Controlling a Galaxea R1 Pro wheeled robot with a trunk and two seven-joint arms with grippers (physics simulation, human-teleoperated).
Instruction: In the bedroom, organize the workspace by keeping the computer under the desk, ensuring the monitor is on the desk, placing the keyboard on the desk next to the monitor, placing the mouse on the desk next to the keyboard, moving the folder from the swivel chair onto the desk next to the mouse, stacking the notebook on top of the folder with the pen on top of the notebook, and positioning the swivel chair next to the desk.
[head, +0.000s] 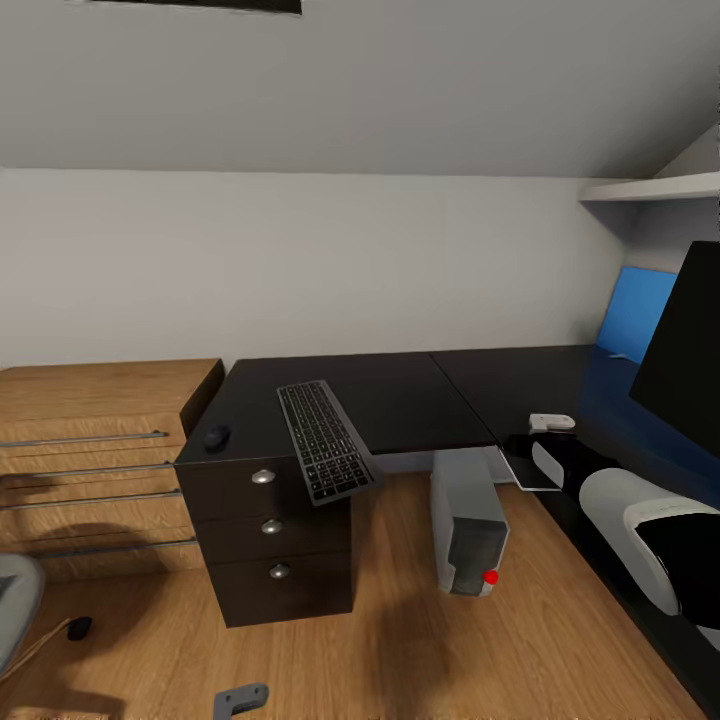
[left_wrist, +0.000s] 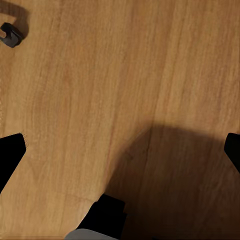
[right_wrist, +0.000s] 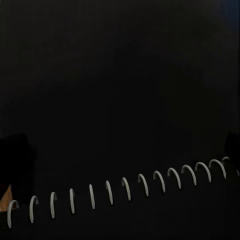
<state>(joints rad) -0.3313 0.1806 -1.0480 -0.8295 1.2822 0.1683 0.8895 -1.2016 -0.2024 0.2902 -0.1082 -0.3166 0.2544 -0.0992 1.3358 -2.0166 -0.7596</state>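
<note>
The black keyboard (head: 325, 440) lies slanted on the glossy black desk (head: 420, 390), its near end sticking out over the drawer edge. Left of it, near the desk's corner, sits the mouse (head: 217, 437). The grey computer (head: 468, 525) with a red light stands on the floor under the desk. The monitor (head: 690, 350) rises at the right edge. My right gripper (head: 522, 447) hangs open over the dark notebook (head: 525, 478) at the desk's inner edge. The right wrist view shows the notebook (right_wrist: 120, 75) with its white spiral rings close under the right gripper (right_wrist: 122, 147). My left gripper (left_wrist: 122, 150) is open above bare wooden floor.
A light-wood chest of drawers (head: 100, 450) adjoins the desk's left end. The desk has drawers (head: 270, 525) with silver knobs, a blue wall panel (head: 635, 315) and a white shelf (head: 655, 187) above. A grey chair edge (head: 12, 600) and a castor (head: 80, 628) show at lower left.
</note>
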